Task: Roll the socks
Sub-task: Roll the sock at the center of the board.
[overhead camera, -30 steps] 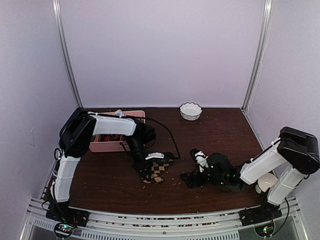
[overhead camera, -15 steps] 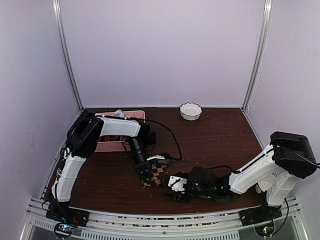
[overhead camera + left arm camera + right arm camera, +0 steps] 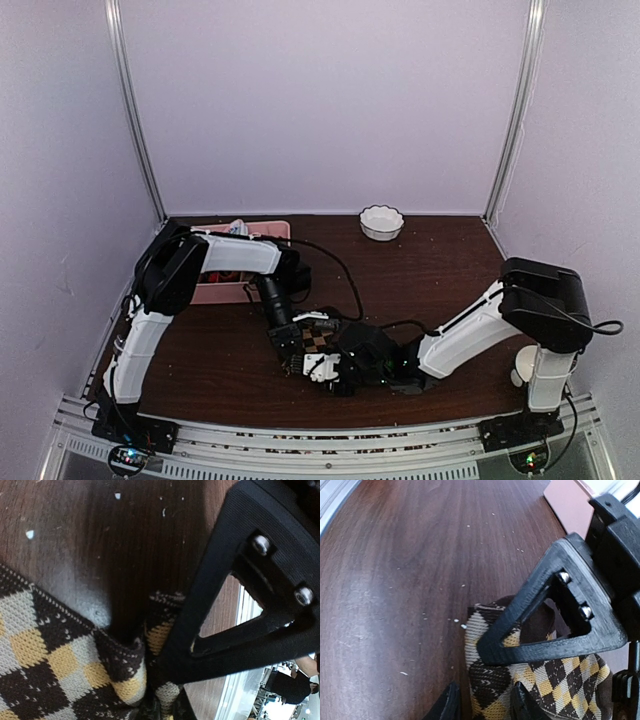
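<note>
The left gripper [image 3: 289, 347] clamps the argyle sock [image 3: 555, 680] down, seemingly as an anchor, while the right gripper [image 3: 485, 705] straddles its near end, grip unclear.

Soft, even light (faintly lilac), dim on the dark table [image 3: 450, 270]; wrist views blur close up.

The left gripper [image 3: 290, 350] is held closed and pointed down, the right gripper [image 3: 326, 368] set beside it with jaws parted
</note>
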